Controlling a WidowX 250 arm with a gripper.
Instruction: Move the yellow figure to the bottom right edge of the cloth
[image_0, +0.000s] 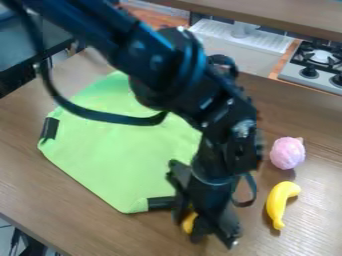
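In the camera view, the black arm (163, 60) slants in from the upper left, and its gripper (206, 234) hangs low over the wooden table (100, 222), near the bottom of the view and right of its middle. A small yellow figure (190, 223) shows at the gripper, partly hidden by its dark parts; whether the gripper is clamped on it or apart, I cannot tell. The figure is just beside the lower corner of the green cloth (113, 155) — near the black strip (160, 202) on that edge. Another black strip (50, 128) marks the cloth's left corner, and a black cable (100, 116) loops across above the cloth.

To the right of the arm, a fluffy pink ball (288, 153) lies on the table, with a yellow banana (280, 202) below it — near, but apart. At the upper right is a stove (314, 70) with black knobs.
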